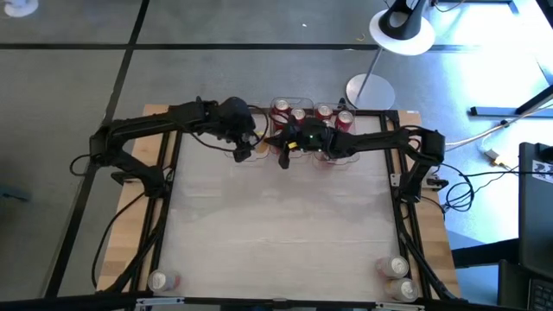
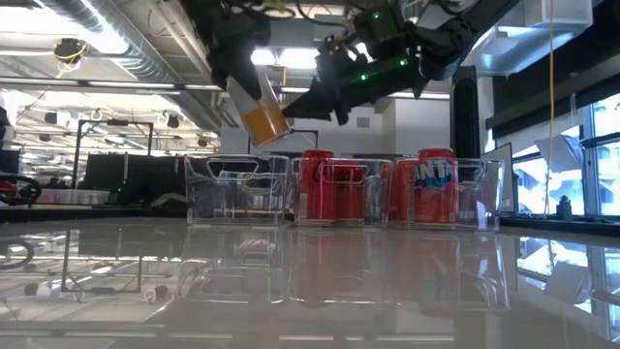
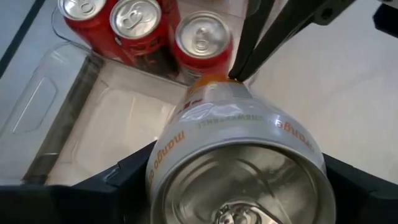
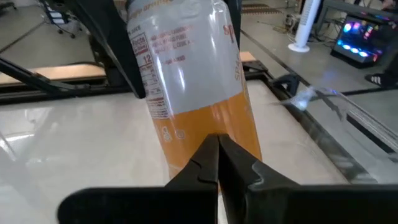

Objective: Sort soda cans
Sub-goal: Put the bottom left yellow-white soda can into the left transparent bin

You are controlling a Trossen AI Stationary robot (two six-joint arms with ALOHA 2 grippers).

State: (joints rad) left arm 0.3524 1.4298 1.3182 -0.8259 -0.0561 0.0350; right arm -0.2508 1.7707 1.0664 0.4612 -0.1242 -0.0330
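Observation:
A pale soda can with an orange lower end [image 2: 263, 109] hangs tilted in my left gripper [image 1: 240, 149], above an empty clear bin [image 2: 237, 189] at the table's far edge. The left wrist view shows its silver top [image 3: 239, 186] close to the camera. My right gripper [image 4: 217, 146] is shut, its tips against the can's orange part; it comes from the table's right [image 1: 285, 155]. Red soda cans [image 2: 329, 184] stand upright in the two bins beside the empty one. More cans lie at the near corners [image 1: 162, 280] [image 1: 396, 268]. My left gripper pinches the pale can's body near its silver-topped end [image 3: 186, 124], one finger [image 3: 118, 180] on each side, lying lengthwise along the can. The can is lifted clear and tilted, its orange end lowest, over the empty bin. My right gripper's shut fingertips [image 4: 208, 152] touch the orange lower body [image 4: 214, 118], coming from the table's right.
Three clear bins sit in a row along the far edge; the middle [image 1: 289, 112] and right [image 1: 335, 117] ones hold red cans. A lamp base [image 1: 370, 89] stands beyond the far edge. The wide middle of the table [image 1: 276, 225] is bare.

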